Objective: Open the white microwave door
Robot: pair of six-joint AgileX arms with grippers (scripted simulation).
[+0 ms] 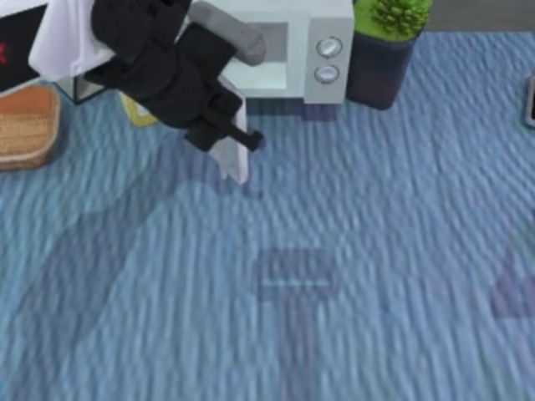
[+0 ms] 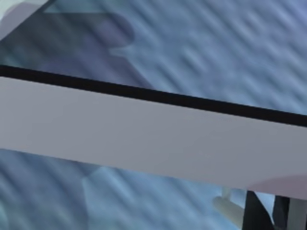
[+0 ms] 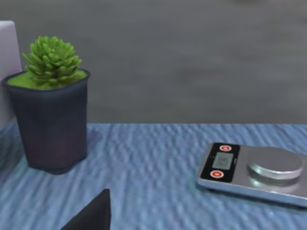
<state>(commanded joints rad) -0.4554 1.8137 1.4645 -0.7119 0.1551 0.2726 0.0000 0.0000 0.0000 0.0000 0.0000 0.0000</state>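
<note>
Door (image 1: pixel 236 154) swung out from the microwave (image 1: pixel 284 50).
Left gripper (image 1: pixel 226 134) is right at its edge; I cannot tell its grip.

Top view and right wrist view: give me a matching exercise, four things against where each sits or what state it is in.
Things:
1. white microwave door
2. potted succulent
3. kitchen scale
4. brown tray

Places or states:
A. at the table's left edge
B. swung open, at the left pincer
C. just right of the white microwave
D. at the table's far right

Pairs: 1-B, 2-C, 3-D, 4-A
</note>
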